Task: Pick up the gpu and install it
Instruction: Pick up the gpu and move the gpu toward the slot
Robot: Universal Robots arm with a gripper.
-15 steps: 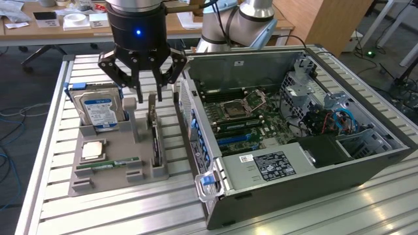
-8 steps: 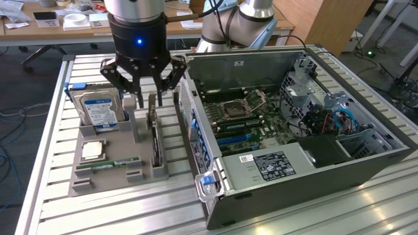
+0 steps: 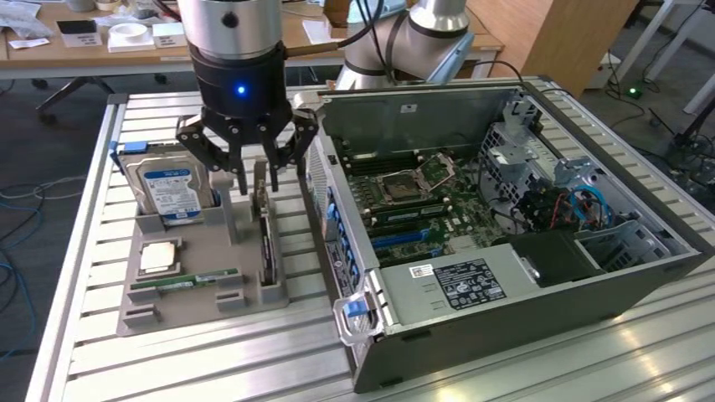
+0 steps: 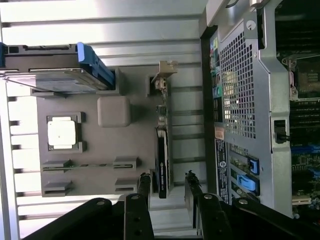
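Squarely above the grey holder tray (image 3: 203,251) on the slatted bench (image 3: 167,360), the arm's jaws hang released, spread to either side of the gpu (image 3: 266,239). The card stands on edge in its slot, presumably so it can be pinched across its thin faces. The open computer case (image 3: 503,209) lies just beside the tray, its motherboard exposed to receive the card. From the wrist, the gpu (image 4: 162,160) runs edge-on between the parted fingertips (image 4: 145,182), not yet gripped. The hard drive (image 4: 55,67) stands apart in its own cradle.
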